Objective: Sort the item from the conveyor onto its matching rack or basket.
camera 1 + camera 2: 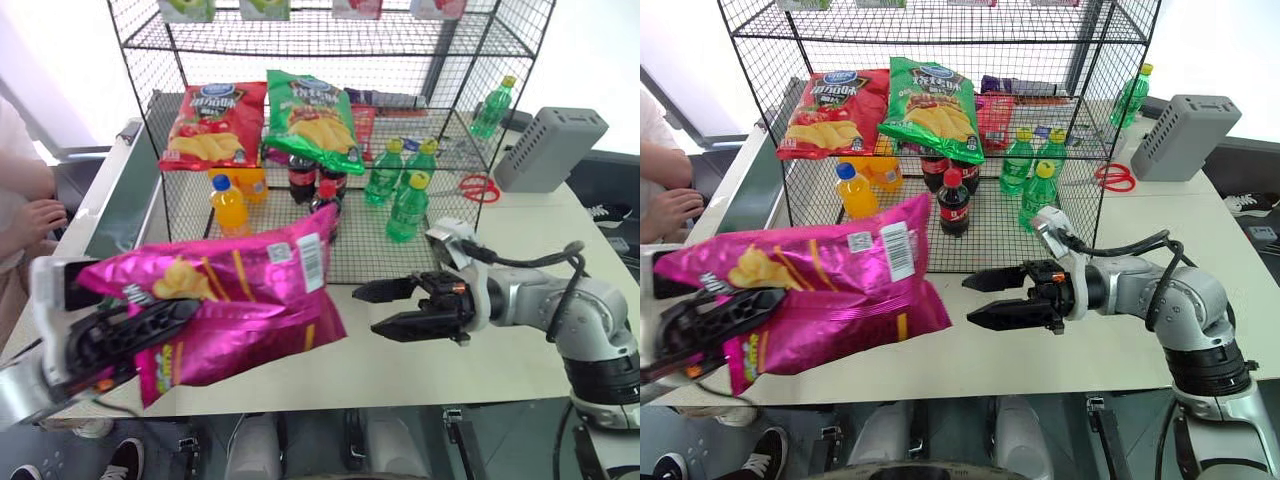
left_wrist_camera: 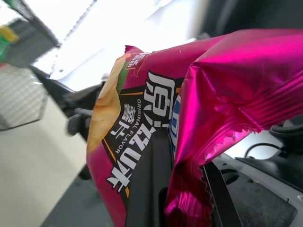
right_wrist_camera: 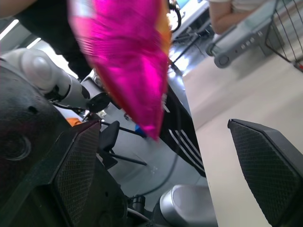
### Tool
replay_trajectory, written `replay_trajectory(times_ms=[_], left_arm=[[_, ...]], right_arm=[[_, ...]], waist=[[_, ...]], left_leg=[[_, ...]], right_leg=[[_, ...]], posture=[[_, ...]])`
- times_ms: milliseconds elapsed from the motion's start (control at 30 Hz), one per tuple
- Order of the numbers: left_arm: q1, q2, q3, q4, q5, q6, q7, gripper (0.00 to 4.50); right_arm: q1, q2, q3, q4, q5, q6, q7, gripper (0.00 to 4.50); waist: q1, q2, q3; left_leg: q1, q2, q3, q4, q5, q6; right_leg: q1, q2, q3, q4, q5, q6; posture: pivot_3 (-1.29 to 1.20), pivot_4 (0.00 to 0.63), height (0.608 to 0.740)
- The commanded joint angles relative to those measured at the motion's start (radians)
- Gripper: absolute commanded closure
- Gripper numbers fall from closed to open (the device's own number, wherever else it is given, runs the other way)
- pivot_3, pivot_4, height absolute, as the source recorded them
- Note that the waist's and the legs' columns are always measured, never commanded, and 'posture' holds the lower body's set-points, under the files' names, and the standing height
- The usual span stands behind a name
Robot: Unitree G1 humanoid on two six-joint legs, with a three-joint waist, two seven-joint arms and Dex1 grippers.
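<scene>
The item, a glossy magenta-pink chip bag [image 1: 240,300], hangs above the table's near edge, barcode side up. My left gripper [image 1: 172,314] is shut on the bag's lower left end, and the left wrist view shows the crimped foil [image 2: 227,80] pinched between its fingers. My right gripper [image 1: 385,308] is open and level, pointing left at the bag's right end with a small gap between them. Beyond its two fingers [image 3: 78,175] the bag's tip [image 3: 128,56] shows. The black wire rack [image 1: 330,60] stands behind. The conveyor [image 1: 745,185] runs along the rack's left side.
On the rack's tiers lie a red chip bag [image 1: 212,122], a green chip bag [image 1: 312,118], cola bottles [image 1: 326,200], an orange bottle [image 1: 229,205] and green bottles [image 1: 405,205]. A grey vented box [image 1: 548,148] and red scissors [image 1: 480,187] sit at right. A person's hand [image 1: 30,220] rests at the left.
</scene>
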Motion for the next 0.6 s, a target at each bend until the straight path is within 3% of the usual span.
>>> replay_trajectory(times_ms=[33, 267, 600], left_arm=[[-0.091, -0.048, -0.099, 0.028, 0.001, 0.007, 0.012, 4.46], [-0.232, -0.114, -0.169, 0.112, 0.038, 0.011, 0.035, 4.46], [-0.287, -0.165, -0.192, 0.157, 0.09, 0.04, 0.03, 4.46]], right_arm=[[0.004, 0.007, -0.004, -0.046, 0.019, -0.005, -0.006, 0.0], [-0.001, -0.003, -0.038, -0.061, 0.16, 0.088, -0.028, 0.0], [-0.043, 0.064, -0.052, -0.029, 0.201, 0.062, -0.12, 0.0]], waist=[[0.003, 0.0, 0.0], [0.004, -0.001, 0.0], [0.003, -0.001, 0.0]], left_leg=[[0.0, 0.0, 0.0, 0.0, 0.0, 0.0], [-0.001, 0.0, 0.0, 0.0, 0.0, 0.0], [-0.001, 0.0, -0.001, 0.0, 0.0, 0.0]], right_leg=[[0.0, 0.0, 0.0, 0.0, 0.0, 0.0], [0.0, 0.0, 0.0, 0.0, 0.0, 0.0], [0.0, 0.0, 0.0, 0.0, 0.0, 0.0]], posture=[[0.0, 0.15, 0.74], [0.0, 0.15, 0.74], [0.0, 0.15, 0.74]])
